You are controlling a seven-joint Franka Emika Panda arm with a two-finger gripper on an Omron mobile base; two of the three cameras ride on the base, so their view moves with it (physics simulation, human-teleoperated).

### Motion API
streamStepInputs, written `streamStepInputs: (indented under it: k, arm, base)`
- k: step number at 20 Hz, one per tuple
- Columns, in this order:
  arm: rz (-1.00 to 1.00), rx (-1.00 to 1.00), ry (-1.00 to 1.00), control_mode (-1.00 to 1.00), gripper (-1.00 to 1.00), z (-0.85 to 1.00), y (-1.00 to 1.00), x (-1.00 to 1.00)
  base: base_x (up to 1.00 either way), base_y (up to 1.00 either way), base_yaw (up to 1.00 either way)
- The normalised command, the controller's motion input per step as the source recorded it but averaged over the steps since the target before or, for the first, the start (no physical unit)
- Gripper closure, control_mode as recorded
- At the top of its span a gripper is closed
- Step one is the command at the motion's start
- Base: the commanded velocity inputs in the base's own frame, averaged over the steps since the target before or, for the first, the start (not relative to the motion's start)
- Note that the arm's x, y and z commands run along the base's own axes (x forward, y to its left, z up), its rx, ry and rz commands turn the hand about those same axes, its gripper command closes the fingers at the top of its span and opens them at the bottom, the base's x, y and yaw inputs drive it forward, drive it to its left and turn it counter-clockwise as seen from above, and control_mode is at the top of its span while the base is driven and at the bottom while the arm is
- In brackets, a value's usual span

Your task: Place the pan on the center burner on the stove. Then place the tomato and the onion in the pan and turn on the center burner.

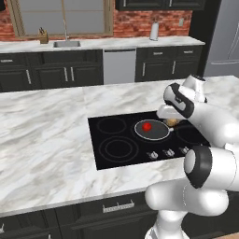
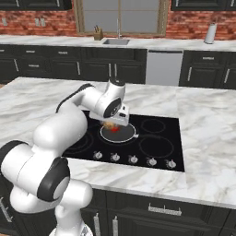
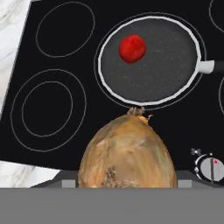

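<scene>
With the end effector [image 2: 112,122] clamped on the onion [image 3: 127,151], carry it toward the frame's upper middle over the pan [image 3: 148,61], releasing beside the tomato [image 3: 132,48].

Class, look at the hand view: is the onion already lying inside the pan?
No. The onion sits close to the camera, outside the rim of the pan, which holds just the tomato.

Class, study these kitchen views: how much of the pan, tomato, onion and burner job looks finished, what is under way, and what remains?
Done: the pan sits on the center burner of the stove, and the tomato lies inside it. In hand: the end effector carries the onion above the stove, just short of the pan's rim. Left: drop the onion into the pan, then turn a knob to light the center burner.
</scene>
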Motion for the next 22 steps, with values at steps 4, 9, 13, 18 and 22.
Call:
streamStepInputs:
  k: [4, 9, 13, 18, 22]
  arm:
    - [0.00, -0.09, -0.09, -1.00, 1.00, -0.24, 0.00, 0.19]
    - [0.00, -0.11, -0.02, -1.00, 1.00, -0.15, 0.00, 0.19]
    - [0.00, -0.10, -0.03, -1.00, 1.00, -0.16, 0.00, 0.17]
    - [0.01, -0.01, 0.00, -1.00, 1.00, -0.09, -0.02, 0.24]
    - [0.06, 0.00, 0.00, -1.00, 1.00, -0.18, -0.09, 0.24]
  base:
    - [0.00, 0.00, 0.00]
    - [0.00, 0.00, 0.00]
    - [0.00, 0.00, 0.00]
    - [0.00, 0.00, 0.00]
    - [0.00, 0.00, 0.00]
